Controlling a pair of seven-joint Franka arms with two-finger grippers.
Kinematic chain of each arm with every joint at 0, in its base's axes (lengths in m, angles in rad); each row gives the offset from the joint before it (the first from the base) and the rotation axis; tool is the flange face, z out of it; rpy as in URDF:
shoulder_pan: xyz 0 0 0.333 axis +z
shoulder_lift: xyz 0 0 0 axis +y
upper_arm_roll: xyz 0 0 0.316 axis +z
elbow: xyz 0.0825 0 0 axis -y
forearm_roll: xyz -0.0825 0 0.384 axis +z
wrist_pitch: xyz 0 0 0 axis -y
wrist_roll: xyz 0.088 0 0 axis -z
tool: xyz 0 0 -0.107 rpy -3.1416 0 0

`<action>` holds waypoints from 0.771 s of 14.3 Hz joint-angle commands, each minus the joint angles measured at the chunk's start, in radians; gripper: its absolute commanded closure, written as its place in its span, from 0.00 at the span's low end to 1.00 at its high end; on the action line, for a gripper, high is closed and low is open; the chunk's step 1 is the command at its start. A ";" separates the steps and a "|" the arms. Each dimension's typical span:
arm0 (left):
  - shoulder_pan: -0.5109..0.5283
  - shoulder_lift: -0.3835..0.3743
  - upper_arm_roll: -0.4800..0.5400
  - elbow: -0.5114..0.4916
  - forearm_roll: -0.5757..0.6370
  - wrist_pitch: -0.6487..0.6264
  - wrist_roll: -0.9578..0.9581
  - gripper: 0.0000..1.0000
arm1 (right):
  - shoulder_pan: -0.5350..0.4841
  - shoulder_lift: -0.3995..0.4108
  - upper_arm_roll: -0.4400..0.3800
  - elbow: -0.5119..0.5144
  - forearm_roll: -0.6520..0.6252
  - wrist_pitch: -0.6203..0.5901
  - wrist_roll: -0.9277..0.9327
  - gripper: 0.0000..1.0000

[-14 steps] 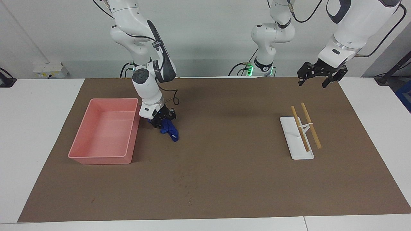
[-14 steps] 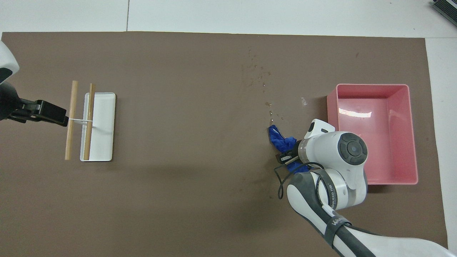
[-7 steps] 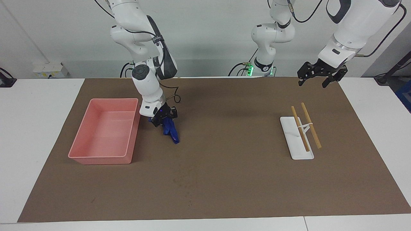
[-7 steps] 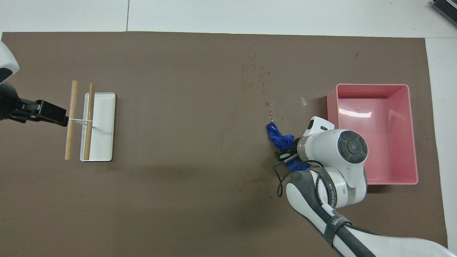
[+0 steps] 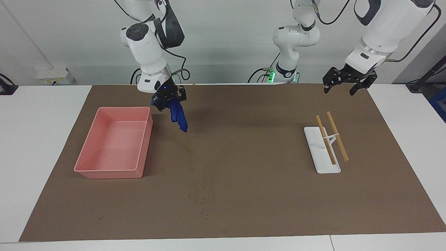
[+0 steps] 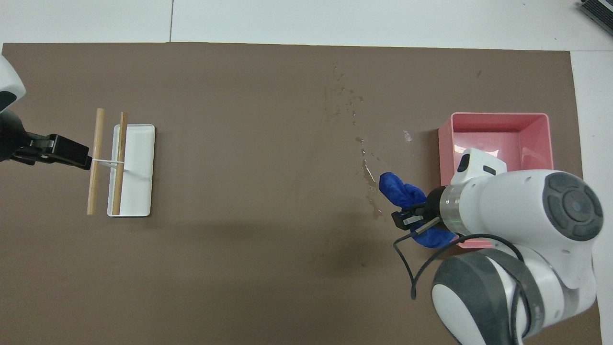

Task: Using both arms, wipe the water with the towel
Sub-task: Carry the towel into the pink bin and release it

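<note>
Right claw (image 5: 169, 98) clenches one towel (image 5: 177, 116) aloft beside one pink tray (image 5: 91, 167); left claw (image 5: 348, 81) hangs spread over the mat.

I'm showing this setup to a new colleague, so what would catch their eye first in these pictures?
First, the blue towel dangling in the air from the right gripper, raised over the brown mat beside the pink tray. Next, water droplets scattered on the mat, farther from the robots than the towel. At the left arm's end, the left gripper waits, open, above a white stand carrying two wooden sticks.
</note>
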 commanded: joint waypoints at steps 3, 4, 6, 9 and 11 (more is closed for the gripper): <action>-0.013 -0.032 0.013 -0.034 0.019 -0.003 0.015 0.00 | -0.141 -0.002 -0.022 0.053 0.000 -0.089 0.010 1.00; -0.013 -0.032 0.013 -0.034 0.019 -0.003 0.015 0.00 | -0.174 -0.001 -0.030 0.053 0.000 -0.084 0.010 1.00; -0.013 -0.032 0.013 -0.034 0.019 -0.003 0.015 0.00 | -0.273 0.005 -0.030 0.052 -0.001 -0.037 0.011 1.00; -0.013 -0.032 0.013 -0.034 0.019 -0.003 0.015 0.00 | -0.346 0.048 -0.032 0.034 -0.001 0.095 0.021 1.00; -0.013 -0.032 0.013 -0.034 0.019 -0.003 0.015 0.00 | -0.381 0.065 -0.032 -0.008 -0.003 0.170 0.022 1.00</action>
